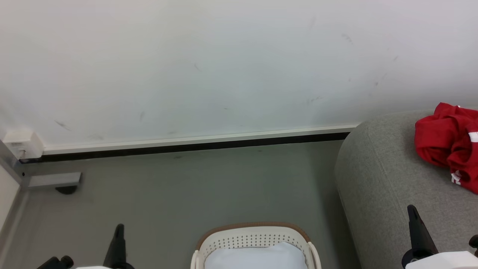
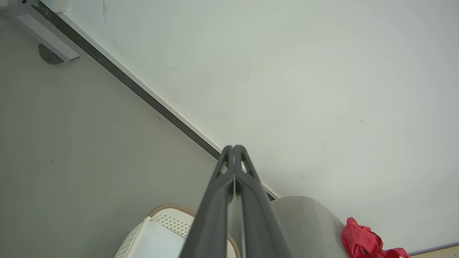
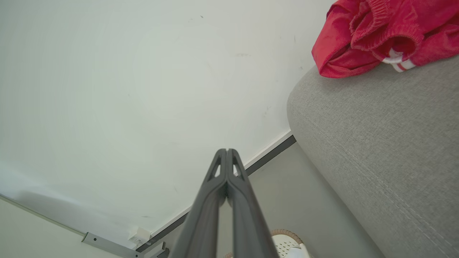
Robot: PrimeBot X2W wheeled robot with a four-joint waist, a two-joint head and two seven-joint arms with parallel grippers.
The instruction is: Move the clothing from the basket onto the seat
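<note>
Left gripper [image 1: 118, 228] at 7 o'clock in the head view: fingers pressed together, empty, over the floor [image 1: 168, 194]. Right gripper [image 1: 411, 210] at 5 o'clock: same, empty, above the seat [image 1: 381, 179]. Basket [image 1: 254, 239] at 6 o'clock with a pale garment [image 1: 255, 257] inside; red garment [image 1: 446, 140] on the seat at 3 o'clock. Risk: going in with jaws closed would likely just press the cloth down, or a finger might clip the basket rim. Both arms low, fingers aimed up toward the wall [image 1: 224, 67].

The white basket [image 1: 254, 231] sits at 6 o'clock with a pale blue cloth [image 1: 257, 256] inside. The big grey seat [image 1: 388, 194] at 4 o'clock holds crumpled red clothing [image 1: 446, 142].
</note>
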